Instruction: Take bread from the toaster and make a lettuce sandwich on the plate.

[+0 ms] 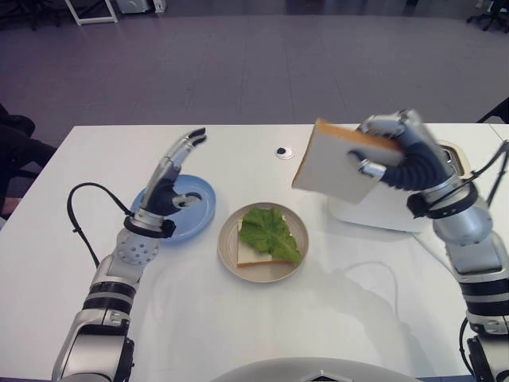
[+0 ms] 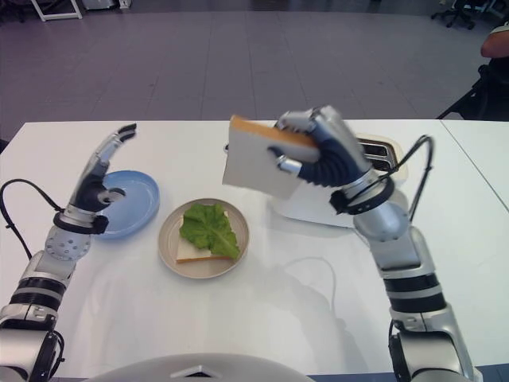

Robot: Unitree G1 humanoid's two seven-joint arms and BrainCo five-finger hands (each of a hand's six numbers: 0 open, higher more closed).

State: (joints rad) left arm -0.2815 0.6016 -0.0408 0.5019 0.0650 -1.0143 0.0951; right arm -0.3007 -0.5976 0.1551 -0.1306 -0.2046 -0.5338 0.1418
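- at the far left we see the left hand (image 1: 176, 173) raised over the near edge of a blue plate (image 1: 200, 216), fingers stretched out straight and holding nothing.
- just right of it sits a beige plate (image 1: 266, 275), close to the blue one, both on the white table (image 1: 318, 318).
- on the beige plate lies one bread slice (image 1: 250, 257) with a lettuce leaf (image 1: 270, 231) on top, covering most of it.
- behind the plates we see a small round black-and-white disc (image 1: 283, 152) on the table.
- further right a second bread slice (image 1: 334, 171) is up in the air, tilted, between the beige plate and the toaster (image 1: 370, 213).
- the right hand (image 1: 406, 151) has its fingers closed around that slice's right edge, above the white toaster.
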